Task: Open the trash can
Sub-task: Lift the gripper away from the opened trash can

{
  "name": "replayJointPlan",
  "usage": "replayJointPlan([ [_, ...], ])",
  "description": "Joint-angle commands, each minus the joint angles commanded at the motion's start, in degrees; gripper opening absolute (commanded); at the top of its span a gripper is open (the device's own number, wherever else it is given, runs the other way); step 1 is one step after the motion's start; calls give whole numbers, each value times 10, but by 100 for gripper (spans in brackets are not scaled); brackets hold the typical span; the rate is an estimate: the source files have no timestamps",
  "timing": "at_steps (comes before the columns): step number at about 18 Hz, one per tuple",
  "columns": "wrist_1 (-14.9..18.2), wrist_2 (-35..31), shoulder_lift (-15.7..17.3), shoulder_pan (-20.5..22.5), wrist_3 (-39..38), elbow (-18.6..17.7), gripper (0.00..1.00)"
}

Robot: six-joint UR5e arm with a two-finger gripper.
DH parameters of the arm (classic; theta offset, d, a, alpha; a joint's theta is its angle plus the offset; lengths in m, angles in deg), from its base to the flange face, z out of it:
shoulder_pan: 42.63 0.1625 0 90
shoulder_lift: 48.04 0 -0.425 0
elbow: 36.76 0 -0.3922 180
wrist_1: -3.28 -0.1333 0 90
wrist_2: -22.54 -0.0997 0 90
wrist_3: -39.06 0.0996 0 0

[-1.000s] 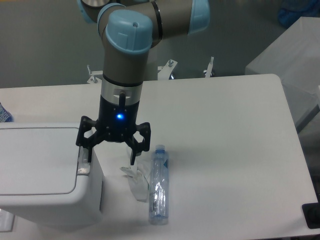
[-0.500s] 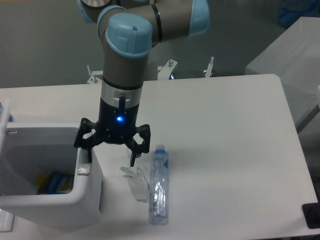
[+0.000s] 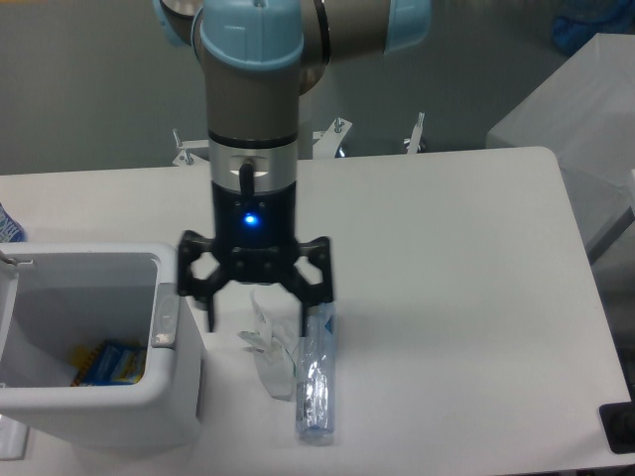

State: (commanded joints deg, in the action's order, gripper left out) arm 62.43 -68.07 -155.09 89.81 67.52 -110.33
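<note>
The white boxy trash can (image 3: 99, 402) stands at the front left of the table. Its lid is swung open to the left edge of the view, and the inside shows, with a blue and yellow item (image 3: 104, 362) at the bottom. A small grey latch strip (image 3: 165, 322) sits on its right rim. My gripper (image 3: 255, 317) hangs open and empty just right of the can's rim, above crumpled clear plastic (image 3: 266, 347). Its left finger is near the latch but apart from it.
A clear plastic bottle (image 3: 316, 372) lies on the white table (image 3: 446, 297) under my right finger. A grey box (image 3: 585, 119) stands off the table at the right. A dark object (image 3: 619, 426) sits at the front right corner.
One second ago the lid was shut; it has swung open to the left. My gripper has since moved right and slightly up, away from the latch, to above the clear plastic.
</note>
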Motion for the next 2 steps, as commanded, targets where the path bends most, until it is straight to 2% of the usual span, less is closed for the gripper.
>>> replayJointPlan([
  [2,7,0,0,18,12,0,100],
])
